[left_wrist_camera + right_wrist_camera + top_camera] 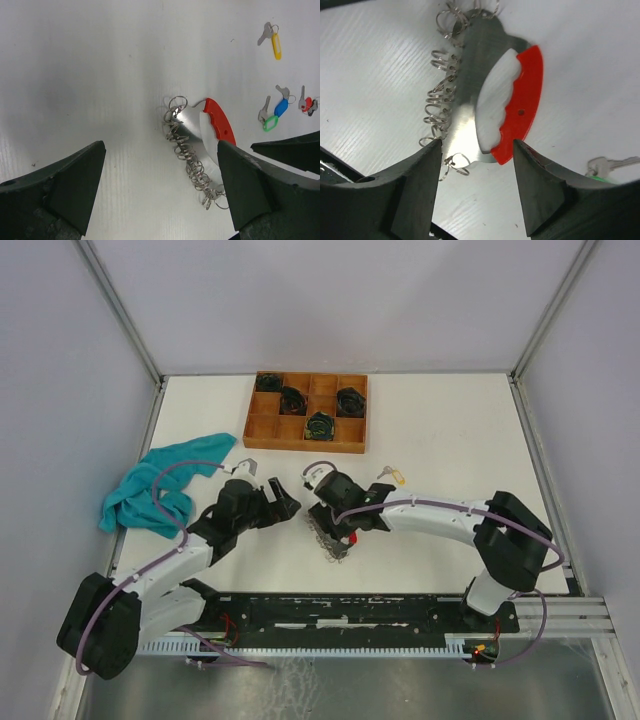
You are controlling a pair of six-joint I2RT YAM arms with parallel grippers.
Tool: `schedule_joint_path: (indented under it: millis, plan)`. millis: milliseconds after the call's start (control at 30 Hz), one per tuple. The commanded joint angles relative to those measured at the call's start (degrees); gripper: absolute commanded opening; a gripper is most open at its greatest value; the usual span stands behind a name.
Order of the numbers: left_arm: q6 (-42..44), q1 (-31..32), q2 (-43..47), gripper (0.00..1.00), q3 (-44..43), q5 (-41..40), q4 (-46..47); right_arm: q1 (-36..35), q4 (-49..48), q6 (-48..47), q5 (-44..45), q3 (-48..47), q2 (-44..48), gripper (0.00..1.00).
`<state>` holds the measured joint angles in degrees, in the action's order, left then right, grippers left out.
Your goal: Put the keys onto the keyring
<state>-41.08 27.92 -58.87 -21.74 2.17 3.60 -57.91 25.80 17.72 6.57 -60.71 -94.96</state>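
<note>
The keyring holder (192, 135) is a silver plate with a red handle (220, 122) and a row of several split rings (187, 152), lying flat on the white table. My left gripper (160, 200) is open and empty, just short of it. My right gripper (477, 170) is open, its fingertips standing either side of the holder's (470, 95) near end without gripping it. Keys with yellow (276, 46), blue (281, 107) and green (270, 123) tags lie loose beyond the holder. In the top view the holder (335, 540) lies under the right gripper, and the yellow-tagged key (391, 476) lies behind the right arm.
A wooden compartment tray (305, 438) with black coiled bundles stands at the back. A teal cloth (150, 490) lies at the left. A further key with a red part (306, 104) lies by the tagged keys. Enclosure walls stand on three sides.
</note>
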Motion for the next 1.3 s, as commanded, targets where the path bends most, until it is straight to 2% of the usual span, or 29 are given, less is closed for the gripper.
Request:
schedule_joint_path:
  millis: [0, 500, 667, 867, 1100, 1267]
  plan:
    - [-0.12, -0.31, -1.48, 0.99, -0.85, 1.19, 3.70, 3.04, 4.41, -2.30, 3.26, -3.03, 1.24, 0.67]
    - [1.35, -0.30, -6.95, 0.98, -1.99, 4.29, 5.47, 6.19, 1.45, 0.86, 0.42, -4.94, -9.95, 0.58]
    - [1.01, -0.25, -8.15, 0.98, -1.74, 5.23, 6.64, 6.67, 1.54, 0.89, -0.02, -4.76, -11.50, 0.48]
    - [0.41, -0.32, -8.76, 0.98, -1.79, 5.62, 7.83, 6.74, 0.22, -1.22, 1.05, -4.02, -8.25, 0.31]
    - [-0.57, -0.65, -8.72, 0.98, -2.83, 7.59, 9.19, 6.76, -2.00, -6.02, 1.53, -3.17, -4.12, 0.17]
    - [-0.04, -1.80, -9.42, 0.98, -4.43, 8.87, 9.17, 6.83, -3.69, -9.71, 1.69, -2.18, -1.62, 0.11]
